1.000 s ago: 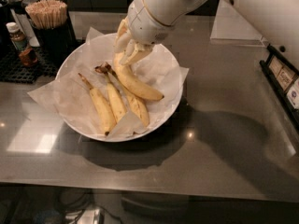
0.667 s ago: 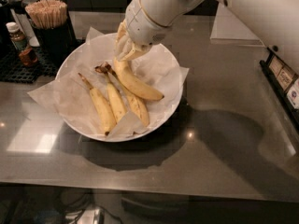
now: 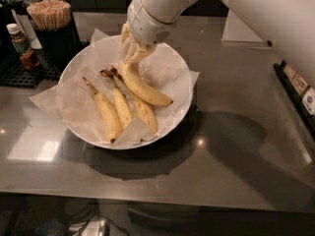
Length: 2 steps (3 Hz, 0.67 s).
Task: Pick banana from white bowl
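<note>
The gripper pointed down into the upper part of the white bowl, its cream tip touching the stem end of the banana; it stood partly open. Above it, the thick white arm came down steeply from the upper right of the frame and hid the bowl's far rim. The banana lay slantwise across the bowl's middle, its stem toward the upper left and its dark tip toward the right. Just below it lay a joined pair of bananas, and left of those a single banana, all on crinkled paper that spilled over the left rim. The bowl sat on a grey counter. At upper left stood a dark holder of wooden sticks and a small bottle.
</note>
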{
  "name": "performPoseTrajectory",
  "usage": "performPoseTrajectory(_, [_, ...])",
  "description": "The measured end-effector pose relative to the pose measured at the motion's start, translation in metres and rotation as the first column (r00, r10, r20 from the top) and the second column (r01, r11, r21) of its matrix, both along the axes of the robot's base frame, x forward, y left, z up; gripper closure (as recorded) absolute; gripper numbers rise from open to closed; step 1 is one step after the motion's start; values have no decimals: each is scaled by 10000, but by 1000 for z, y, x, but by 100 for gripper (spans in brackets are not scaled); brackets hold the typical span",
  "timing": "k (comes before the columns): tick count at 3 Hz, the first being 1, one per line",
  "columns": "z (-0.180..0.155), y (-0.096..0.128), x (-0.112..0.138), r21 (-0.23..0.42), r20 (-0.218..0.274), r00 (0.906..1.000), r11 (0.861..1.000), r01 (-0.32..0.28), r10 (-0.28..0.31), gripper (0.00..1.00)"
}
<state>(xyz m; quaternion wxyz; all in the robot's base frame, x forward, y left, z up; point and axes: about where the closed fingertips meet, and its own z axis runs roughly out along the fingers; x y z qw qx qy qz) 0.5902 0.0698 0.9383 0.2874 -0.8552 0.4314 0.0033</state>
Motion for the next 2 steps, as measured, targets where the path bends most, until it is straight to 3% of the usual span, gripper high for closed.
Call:
performPoseTrajectory(1, [0,1,0,-22,2,10000,10000,-19,19,38])
performPoseTrajectory(2, [2,4,-5,-646,259,9995,9978,-151,168,20])
